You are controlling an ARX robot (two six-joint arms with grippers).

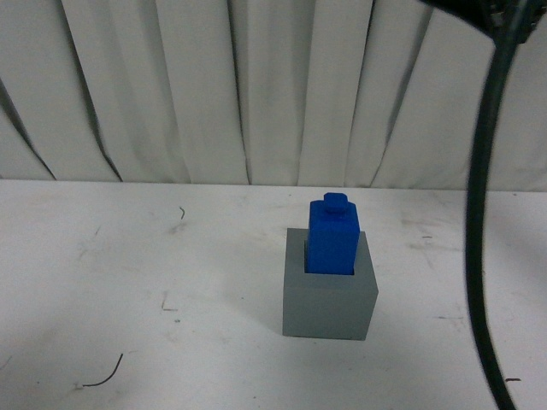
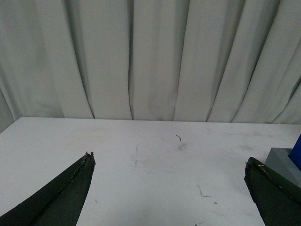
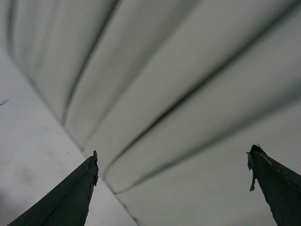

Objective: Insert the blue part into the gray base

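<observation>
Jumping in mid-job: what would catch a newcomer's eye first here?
The blue part stands upright, knob up, in the recess of the gray base, right of centre on the white table. A black cable hangs down the right side of the front view. The left end effector and right end effector are open and empty.

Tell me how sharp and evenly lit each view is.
Front view: soft even light, blue part and gray base fairly sharp, no glare; the cable at the right edge is a dark blur. Left wrist view: clear, flat light, curtain in focus. Right wrist view: tilted, curtain smeared and soft.
</observation>
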